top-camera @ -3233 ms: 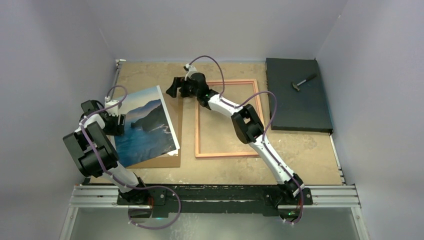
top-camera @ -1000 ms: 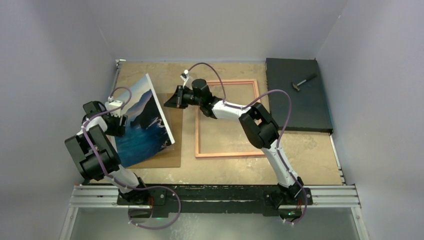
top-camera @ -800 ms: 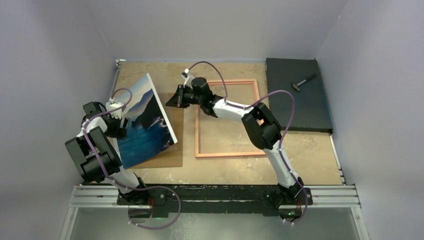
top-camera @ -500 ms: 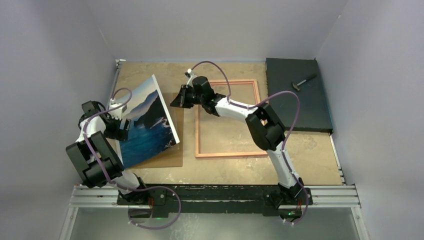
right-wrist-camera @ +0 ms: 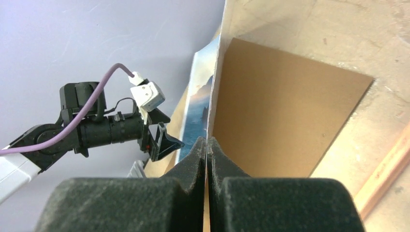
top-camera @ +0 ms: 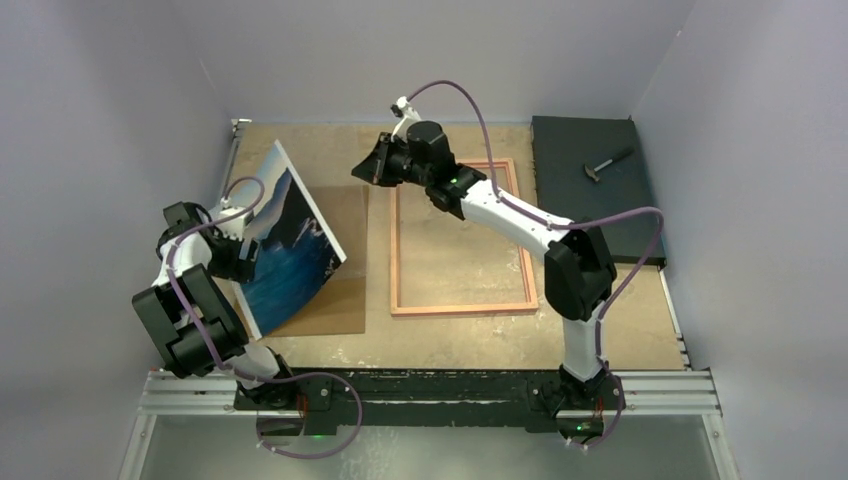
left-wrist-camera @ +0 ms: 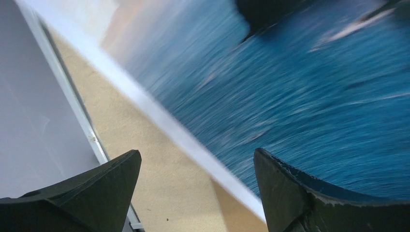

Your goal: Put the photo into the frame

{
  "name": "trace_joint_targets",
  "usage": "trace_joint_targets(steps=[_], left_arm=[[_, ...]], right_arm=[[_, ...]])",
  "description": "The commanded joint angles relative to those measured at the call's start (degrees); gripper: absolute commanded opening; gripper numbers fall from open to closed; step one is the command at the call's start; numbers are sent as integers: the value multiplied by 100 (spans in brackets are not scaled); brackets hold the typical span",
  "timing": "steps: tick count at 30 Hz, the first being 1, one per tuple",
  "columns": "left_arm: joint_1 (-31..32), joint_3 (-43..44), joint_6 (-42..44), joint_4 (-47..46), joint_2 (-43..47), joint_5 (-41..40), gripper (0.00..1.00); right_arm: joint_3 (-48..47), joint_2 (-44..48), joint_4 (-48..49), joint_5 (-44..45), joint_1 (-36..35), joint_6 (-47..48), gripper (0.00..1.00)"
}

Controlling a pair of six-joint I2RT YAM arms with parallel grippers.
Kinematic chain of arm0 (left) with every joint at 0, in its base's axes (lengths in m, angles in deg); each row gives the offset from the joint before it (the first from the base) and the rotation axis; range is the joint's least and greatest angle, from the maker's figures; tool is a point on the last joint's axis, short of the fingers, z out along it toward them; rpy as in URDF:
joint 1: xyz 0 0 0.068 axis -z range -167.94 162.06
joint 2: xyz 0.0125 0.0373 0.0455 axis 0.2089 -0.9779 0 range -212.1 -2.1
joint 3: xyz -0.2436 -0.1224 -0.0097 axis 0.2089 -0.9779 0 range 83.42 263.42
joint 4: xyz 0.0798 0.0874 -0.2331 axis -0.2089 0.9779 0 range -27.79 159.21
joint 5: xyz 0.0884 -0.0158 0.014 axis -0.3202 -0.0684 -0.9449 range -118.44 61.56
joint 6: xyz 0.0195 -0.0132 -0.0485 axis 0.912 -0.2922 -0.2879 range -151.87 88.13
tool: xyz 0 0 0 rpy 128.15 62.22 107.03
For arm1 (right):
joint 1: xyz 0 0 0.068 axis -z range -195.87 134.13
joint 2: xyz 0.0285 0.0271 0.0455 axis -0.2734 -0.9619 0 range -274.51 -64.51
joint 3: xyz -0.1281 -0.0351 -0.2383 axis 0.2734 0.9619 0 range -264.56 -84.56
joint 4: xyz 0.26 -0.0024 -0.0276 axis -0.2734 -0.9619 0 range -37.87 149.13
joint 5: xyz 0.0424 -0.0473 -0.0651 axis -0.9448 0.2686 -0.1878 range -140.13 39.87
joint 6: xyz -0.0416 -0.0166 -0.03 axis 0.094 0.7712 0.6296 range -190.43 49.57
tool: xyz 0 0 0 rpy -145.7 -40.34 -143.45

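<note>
On the left of the sand-coloured counter (top-camera: 620, 300), we found the large white-bordered photo of blue water and dark headlands (top-camera: 290, 240) tipped steeply up, rising over the plain brown backing board (top-camera: 340, 305) with its picture side turned up and to the left. The left claw (left-wrist-camera: 197, 154) stood wide open at the photo's outer border, the white edge passing between its two black fingers. Whether either finger touched the print we could not tell. The right claw (right-wrist-camera: 207, 142) was pressed fully closed and, as far as we could see, held the edge of a thin clear sheet. From above it hung over the far end of the board, near the photo's raised edge but apart from it. It pointed leftward at the sheet, which its own camera saw almost edge-on. The large rectangular frame with a thin pale wood-orange rim (top-camera: 395, 260) lay flat at mid-counter, just right of the board, with nothing in it. Photo and frame both ran long from far to near, so we judged the print needed little turning. It lay to the left of the frame and had to travel right, across the board. The left arm was plainly the nearer to it, though the right claw sat between photo and frame.
</note>
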Motion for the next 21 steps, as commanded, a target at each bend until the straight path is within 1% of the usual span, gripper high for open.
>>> trace_joint_targets(steps=[1,3,9,14,19,21], left_arm=[[37,-255,90,-310,-131,-118,85],[42,-362,90,-441,-207,-146,84],[142,-699,146,-790,-494,-419,77],[214,-885,187,-844,-445,-417,75],[581,-1028,34,-910,-292,-466,74],[725,-935,-106,-851,-191,-477,74]], right_arm=[[38,492,-423,463,22,376,0],[-22,630,-588,589,29,471,0],[-92,1148,-1088,1046,100,704,0],[-295,1552,-1601,1354,263,920,0],[-467,1870,-2000,1658,360,1176,0],[-461,1974,-2100,1712,363,1252,0]])
